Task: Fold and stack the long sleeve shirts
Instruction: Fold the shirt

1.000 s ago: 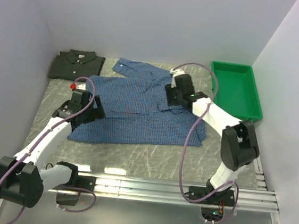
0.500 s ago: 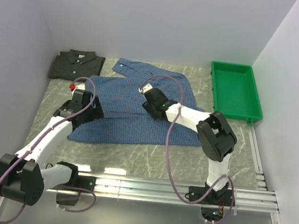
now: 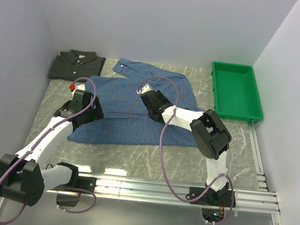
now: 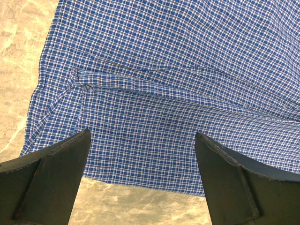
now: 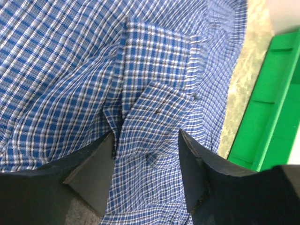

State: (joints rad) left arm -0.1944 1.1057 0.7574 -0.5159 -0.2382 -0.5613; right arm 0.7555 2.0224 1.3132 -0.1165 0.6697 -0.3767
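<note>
The blue check shirt (image 3: 128,113) lies spread across the middle of the table, its collar (image 3: 127,66) end toward the right. The dark green-grey shirt (image 3: 77,64) sits folded at the back left. My left gripper (image 3: 93,108) is open over the blue shirt's left hem (image 4: 140,154), its fingers (image 4: 61,164) wide apart with nothing between them. My right gripper (image 3: 144,93) is over the shirt's middle. In the right wrist view its jaws (image 5: 146,133) stand apart, and a folded-over piece of blue cloth (image 5: 154,117) is bunched up between them.
A green plastic tray (image 3: 237,91) stands at the back right. Walls close in the table on the left, back and right. A metal rail (image 3: 184,191) runs along the near edge by the arm bases. Bare marble-patterned table (image 3: 135,154) shows in front of the shirt.
My right gripper moved lower and slightly left over the shirt's middle. The left arm has not moved.
</note>
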